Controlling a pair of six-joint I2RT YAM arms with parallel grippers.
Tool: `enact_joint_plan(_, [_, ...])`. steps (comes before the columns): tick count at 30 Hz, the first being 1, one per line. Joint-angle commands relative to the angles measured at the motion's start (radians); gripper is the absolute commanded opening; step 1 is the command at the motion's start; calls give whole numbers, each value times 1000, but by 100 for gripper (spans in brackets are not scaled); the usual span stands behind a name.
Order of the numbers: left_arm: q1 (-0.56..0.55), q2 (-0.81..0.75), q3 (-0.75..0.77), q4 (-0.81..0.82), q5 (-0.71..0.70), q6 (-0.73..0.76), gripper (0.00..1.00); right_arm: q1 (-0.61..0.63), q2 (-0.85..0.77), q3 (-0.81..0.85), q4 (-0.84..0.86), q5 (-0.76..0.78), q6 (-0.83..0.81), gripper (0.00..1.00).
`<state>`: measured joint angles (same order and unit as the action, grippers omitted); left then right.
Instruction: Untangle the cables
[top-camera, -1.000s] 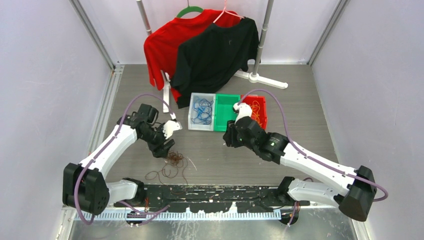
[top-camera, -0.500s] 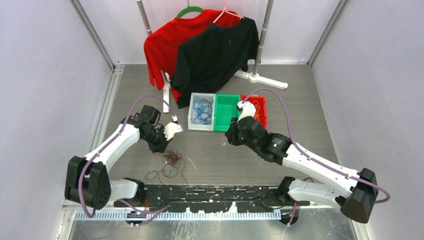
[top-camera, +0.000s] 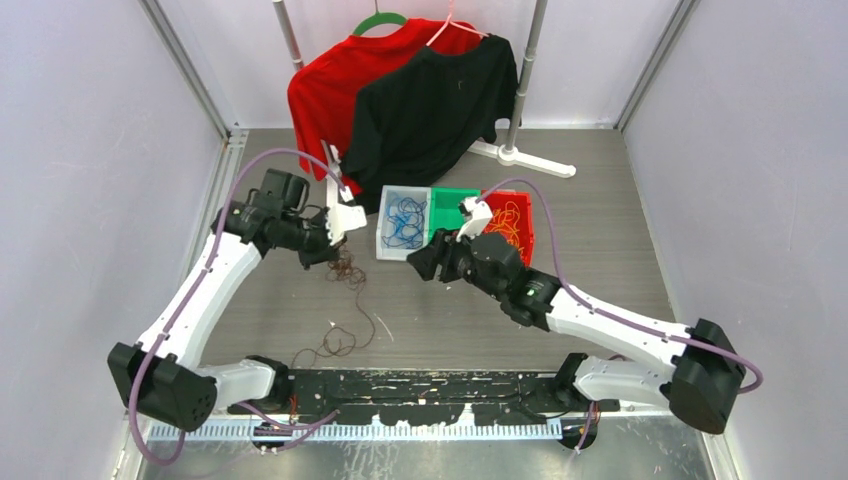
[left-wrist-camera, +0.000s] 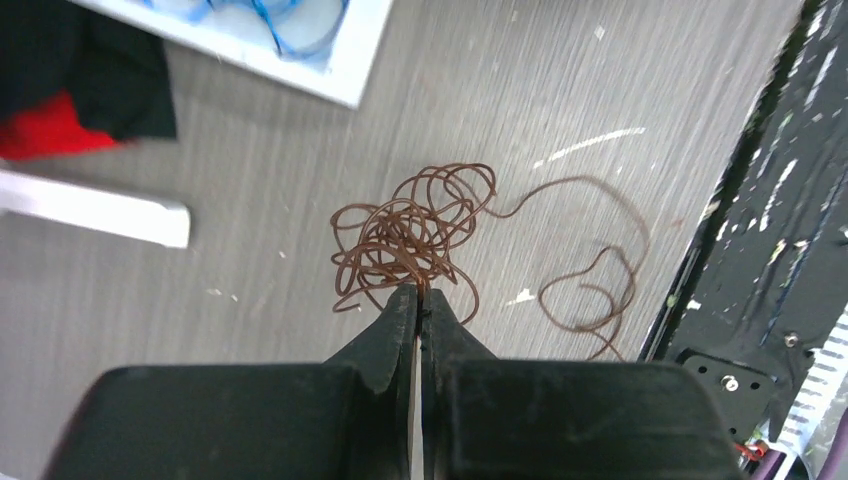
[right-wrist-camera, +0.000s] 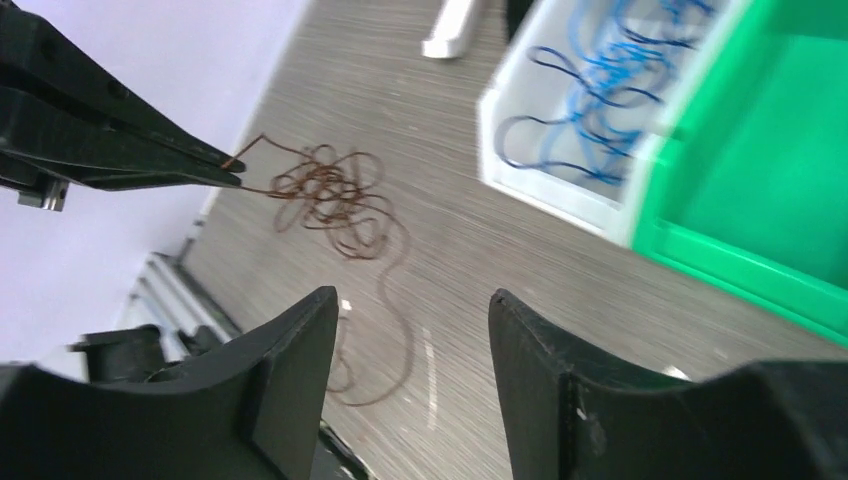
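Observation:
A dark brown cable (left-wrist-camera: 415, 225) hangs as a loose tangle from my left gripper (left-wrist-camera: 418, 292), which is shut on one of its strands. In the top view the left gripper (top-camera: 322, 252) holds the brown cable (top-camera: 346, 272) above the table, and its tail trails down to a loop near the front. My right gripper (top-camera: 422, 264) is open and holds nothing, just right of the tangle. Its wrist view shows the right gripper (right-wrist-camera: 410, 297) facing the brown cable (right-wrist-camera: 330, 195), apart from it. Blue cables (top-camera: 404, 220) lie in the white bin (top-camera: 386, 250). Yellow-orange cables (top-camera: 512, 218) lie in the red bin (top-camera: 527, 232).
A green bin (top-camera: 455, 215) stands between the white and red bins. Behind them, a red shirt (top-camera: 330, 90) and a black shirt (top-camera: 430, 110) hang on a rack with white feet (top-camera: 535, 160). A black strip (top-camera: 430, 385) runs along the near edge.
My left gripper shut on the brown tangle and lifted it up and back, stretching the cable out. My right gripper opened and swung left toward the tangle.

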<state>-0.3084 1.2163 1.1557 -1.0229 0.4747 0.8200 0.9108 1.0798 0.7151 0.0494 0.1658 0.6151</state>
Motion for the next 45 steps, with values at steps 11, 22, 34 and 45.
enact_joint_plan(11, [-52, -32, 292, -155, 225, -142, 0, 66, 230, 22, 666, -176, 35, 68])
enact_joint_plan(22, [-73, -32, 319, -167, 230, -166, 0, 121, 316, 104, 618, -91, -15, 69])
enact_joint_plan(34, [-83, -37, 390, -216, 332, -239, 0, 145, 393, 158, 614, 29, -67, 68])
enact_joint_plan(45, [-92, -42, 378, -217, 390, -283, 0, 166, 443, 197, 662, 29, -53, 67])
